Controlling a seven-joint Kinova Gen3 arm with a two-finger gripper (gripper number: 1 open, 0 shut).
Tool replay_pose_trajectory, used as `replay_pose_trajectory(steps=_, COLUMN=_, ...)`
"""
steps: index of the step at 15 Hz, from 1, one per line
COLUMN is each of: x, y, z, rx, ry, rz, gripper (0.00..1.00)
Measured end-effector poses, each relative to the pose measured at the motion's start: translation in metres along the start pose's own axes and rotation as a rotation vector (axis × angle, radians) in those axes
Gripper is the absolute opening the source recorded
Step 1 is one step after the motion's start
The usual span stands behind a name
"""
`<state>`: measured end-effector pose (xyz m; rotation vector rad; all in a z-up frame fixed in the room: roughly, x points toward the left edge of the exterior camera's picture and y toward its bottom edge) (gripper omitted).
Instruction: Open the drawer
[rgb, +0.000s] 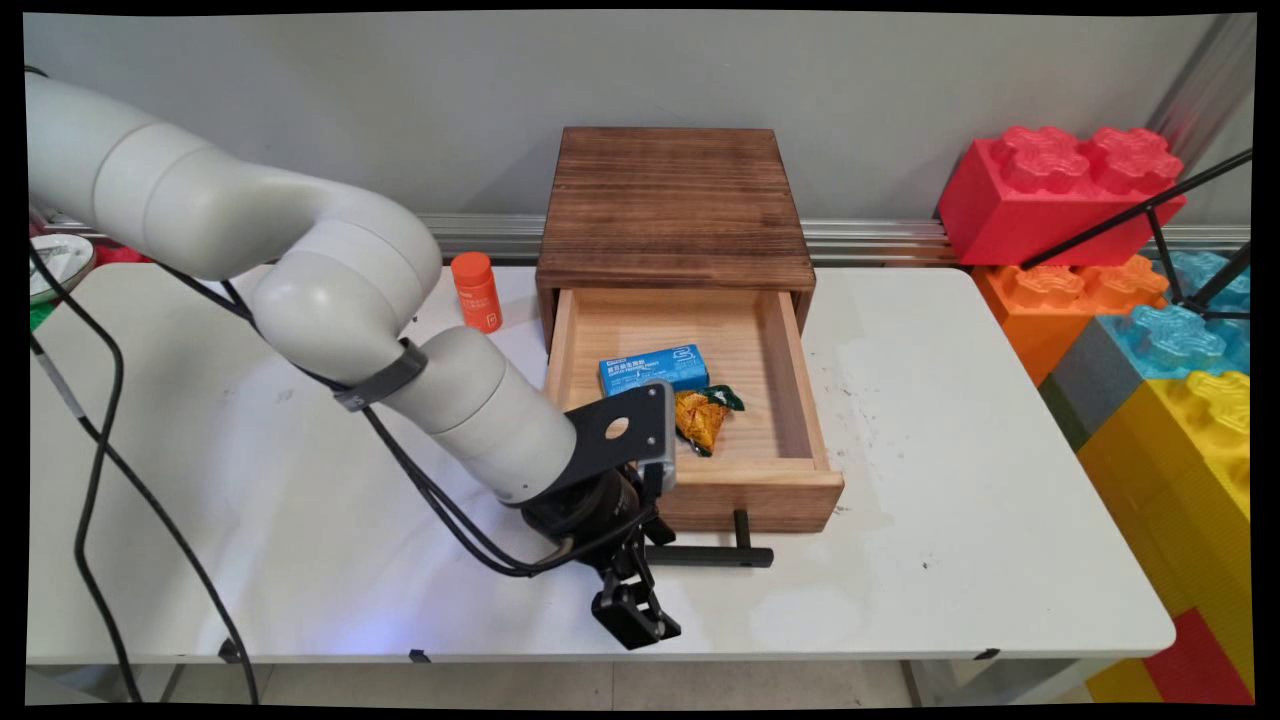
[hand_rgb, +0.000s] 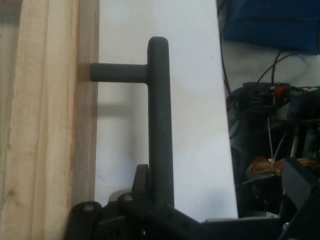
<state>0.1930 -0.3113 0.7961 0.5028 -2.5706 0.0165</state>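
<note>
A dark wooden cabinet (rgb: 672, 205) stands at the table's back, its pale drawer (rgb: 795, 385) pulled out toward the near side. Inside the drawer lie a blue box (rgb: 652, 366) and an orange-yellow packet (rgb: 702, 417). The drawer's black bar handle (rgb: 712, 555) (hand_rgb: 160, 120) sticks out from its front panel. My gripper (rgb: 635, 608) (hand_rgb: 220, 200) is low over the table at the handle's left end and stands open. In the hand view the bar runs between the fingers, close beside one finger (hand_rgb: 141, 177); I cannot see them touching it.
An orange bottle (rgb: 476, 291) stands left of the cabinet. Giant toy bricks, red (rgb: 1055, 195), orange, blue and yellow, are stacked off the table's right edge. Black cables hang from the arm over the table's left half. The near table edge (rgb: 600, 655) is just below the gripper.
</note>
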Motion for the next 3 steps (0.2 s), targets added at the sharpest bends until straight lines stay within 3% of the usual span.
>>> replay_pose_trajectory(steps=3, x=-0.0029, y=0.0042, z=-0.0021, rx=0.005, ry=0.007, rz=0.004, gripper=1.00)
